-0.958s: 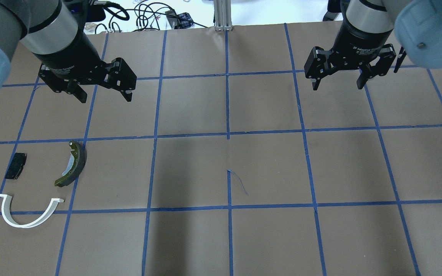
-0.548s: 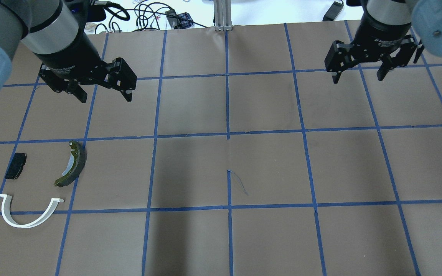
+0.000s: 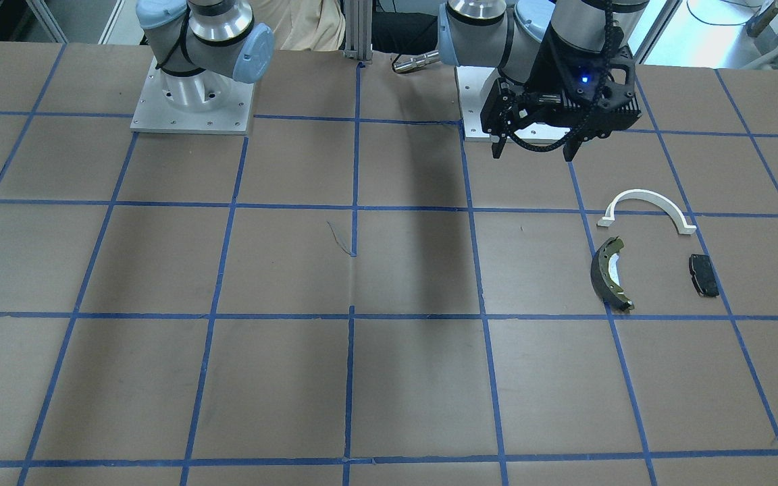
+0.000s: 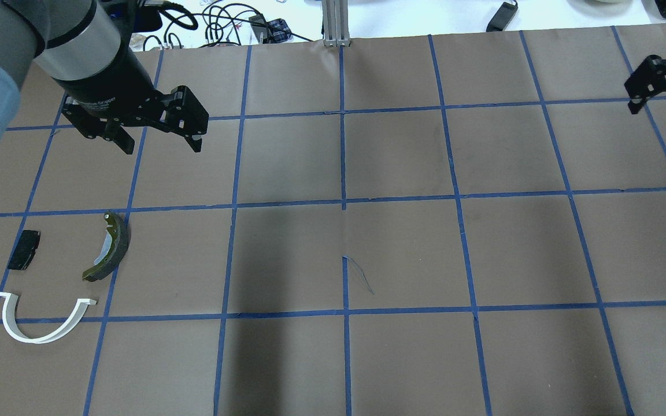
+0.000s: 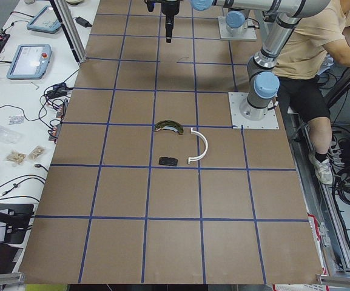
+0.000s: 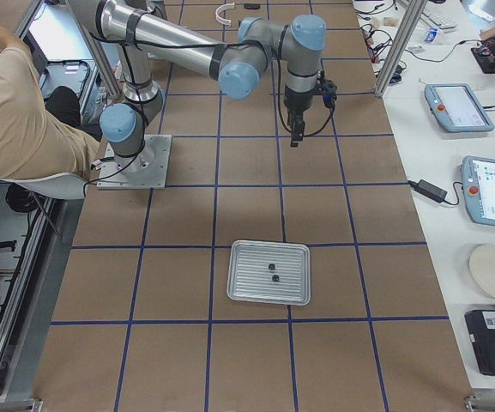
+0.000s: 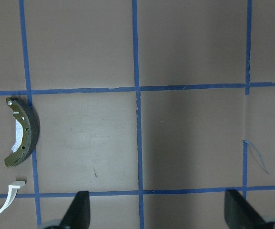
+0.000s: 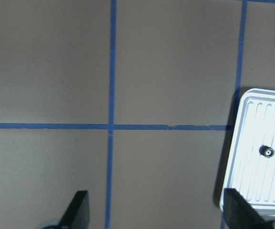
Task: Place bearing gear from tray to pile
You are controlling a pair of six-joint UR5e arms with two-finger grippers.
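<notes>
Right end effector [image 8: 156, 212] hangs released and empty over the bench [image 4: 402, 248], off to one side of the tray [image 8: 251, 119]; two bearing gears [image 8: 267, 151] lie in that tray; left end effector [image 4: 161, 143], likewise released, hovers near the pile [image 4: 110, 248].

Two gears [image 8: 267, 151], one tray [image 6: 247, 290], one brake shoe [image 7: 30, 136], one arch [image 3: 642, 194], one pad [image 3: 703, 275]

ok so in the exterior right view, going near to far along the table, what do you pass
tray with two small dark gears on it → right gripper above the table → white arch at the far end; black pad sits level with the arch, so it is left out
</notes>
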